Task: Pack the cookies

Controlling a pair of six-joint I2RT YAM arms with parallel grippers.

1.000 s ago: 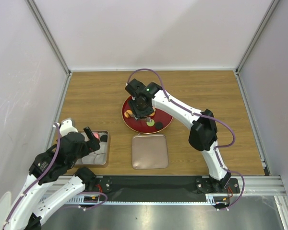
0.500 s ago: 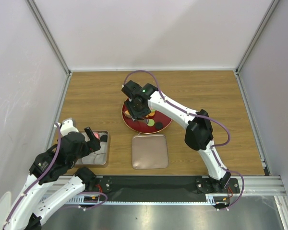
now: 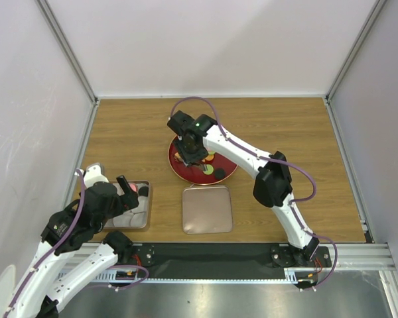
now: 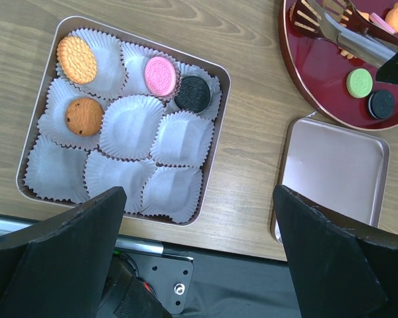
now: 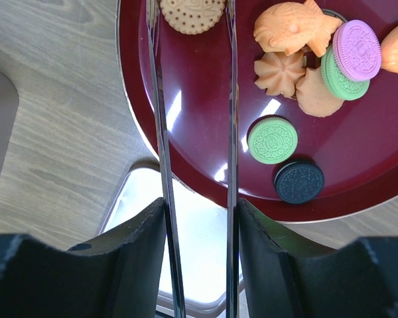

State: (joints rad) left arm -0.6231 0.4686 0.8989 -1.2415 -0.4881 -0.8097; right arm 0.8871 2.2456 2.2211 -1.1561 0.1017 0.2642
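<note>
Metal tin (image 4: 211, 154) of paper cups (image 4: 129, 118), near left on the counter (image 3: 285, 126), holds four cookies (image 4: 77, 58). The left fingers (image 4: 73, 258) hover wide apart above it, likely waiting. The pinkish lid (image 4: 331, 172) lies aside, leaving the tin open. Farther off, the metal tongs in the right fingers (image 5: 136, 258) straddle a tan biscuit (image 5: 192, 14) on the red plate (image 5: 358, 165); whether they grip it is unclear.

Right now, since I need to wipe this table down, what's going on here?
The right gripper is clamped on metal tongs, whose two tips straddle a round tan cookie near the edge of the red plate. Other cookies lie on that plate. The left gripper hangs open above the tray of paper cups, where four cookies sit and five cups are empty. The lid lies flat on the table beside the tray.
</note>
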